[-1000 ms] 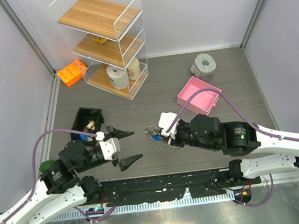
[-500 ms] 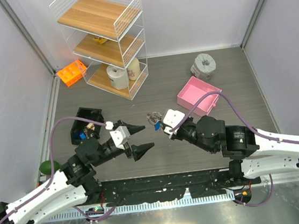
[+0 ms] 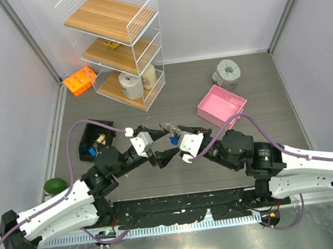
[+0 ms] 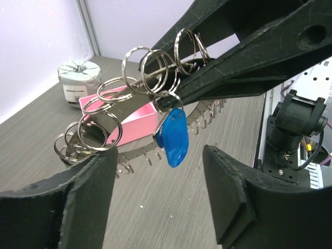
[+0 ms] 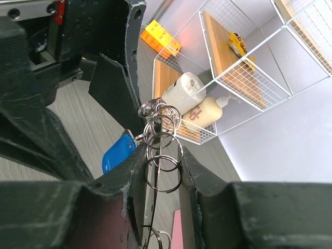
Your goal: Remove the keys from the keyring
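Observation:
My right gripper (image 5: 160, 167) is shut on the keyring (image 5: 165, 139), a thin silver wire ring hung with several small silver split rings, and holds it above the table. A blue-headed key (image 5: 116, 152) hangs from it on the left. In the left wrist view the keyring (image 4: 155, 78) and the blue key (image 4: 173, 138) hang just ahead of my open left gripper (image 4: 160, 181), between its spread fingers. Small silver split rings line the ring's lower arc like teeth. From above, both grippers meet at the keyring (image 3: 168, 128). No yellow-headed key shows.
A pink box (image 3: 221, 106) and a grey roll (image 3: 228, 72) lie at the back right. A white wire shelf (image 3: 115, 43) and an orange rack (image 3: 80, 81) stand at the back left. A black box (image 3: 94, 137) and a green object (image 3: 56, 185) are on the left.
My right gripper has lifted the keyring and carried it back and a little left. My left arm has reached right until its open fingers flank the hanging blue key.

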### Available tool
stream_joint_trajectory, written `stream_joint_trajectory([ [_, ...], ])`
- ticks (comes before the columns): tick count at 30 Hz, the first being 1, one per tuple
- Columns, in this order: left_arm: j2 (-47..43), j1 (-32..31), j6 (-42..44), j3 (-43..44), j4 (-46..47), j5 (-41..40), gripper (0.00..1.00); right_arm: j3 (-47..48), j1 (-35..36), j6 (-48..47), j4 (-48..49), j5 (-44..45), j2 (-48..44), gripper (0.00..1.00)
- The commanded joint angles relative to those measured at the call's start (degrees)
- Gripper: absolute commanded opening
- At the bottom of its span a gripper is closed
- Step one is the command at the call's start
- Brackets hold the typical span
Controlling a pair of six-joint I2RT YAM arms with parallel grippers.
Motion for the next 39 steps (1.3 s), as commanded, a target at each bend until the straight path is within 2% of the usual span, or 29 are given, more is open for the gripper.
stream_joint_trajectory([
  [1,0.4,-0.2,2.2,1.3,7.4,-1.2,0.65,1.6,-0.2,-1.7,5.1,-2.0,-0.2,0.05],
  [4,0.5,-0.2,2.1,2.7,5.9,-0.8,0.48,1.7,-0.1,-1.6,4.9,-2.1,-0.1,0.05],
  [5,0.6,-0.2,2.1,3.2,5.1,-1.0,0.45,1.6,-0.1,-1.5,4.9,-1.9,-0.2,0.05],
  [7,0.2,-0.2,2.0,3.6,4.0,-1.1,0.44,1.3,-0.1,-1.5,5.0,-2.1,-0.2,0.05],
  [10,-0.3,-0.1,1.2,3.6,3.5,-0.8,0.51,0.9,-0.1,-1.2,5.1,-1.9,-0.3,0.05],
  [12,-0.4,-0.2,1.0,4.0,2.9,-0.1,0.51,0.6,-0.1,-1.1,5.1,-1.7,-0.3,0.05],
  [14,-0.3,-0.2,1.0,4.3,1.9,0.6,0.41,0.7,-0.1,-1.0,5.1,-1.4,-0.2,0.05],
  [19,-1.2,-0.2,-1.8,6.1,-3.2,0.6,0.02,0.5,-0.2,-0.7,4.7,-0.2,-0.5,0.05],
  [20,-1.7,-0.2,-2.2,6.6,-4.8,0.4,0.0,0.4,-0.1,-0.7,4.7,0.0,-0.6,0.05],
  [24,-3.9,-0.2,-5.9,8.5,-11.8,1.1,0.0,-0.5,-0.3,-1.1,4.6,1.8,-0.9,0.05],
  [29,-5.7,-0.1,-9.9,14.6,-28.4,0.6,0.0,-1.6,-0.2,-1.0,2.1,3.4,-0.2,0.05],
  [33,-5.8,-0.1,-11.6,19.5,-38.3,-0.3,0.0,-4.0,-0.1,0.9,1.9,1.7,-0.7,0.05],
  [36,-4.6,-0.2,-11.9,23.2,-43.6,0.2,0.0,-5.8,-0.2,2.5,2.2,-2.8,-1.6,0.05],
  [37,-4.0,-0.2,-11.6,24.6,-45.2,0.4,0.0,-6.5,-0.2,3.1,2.1,-3.8,-1.7,0.06],
  [39,-1.9,-0.2,-10.7,28.5,-49.8,0.6,0.0,-7.0,-0.2,4.3,1.5,-6.6,-1.6,0.16],
])
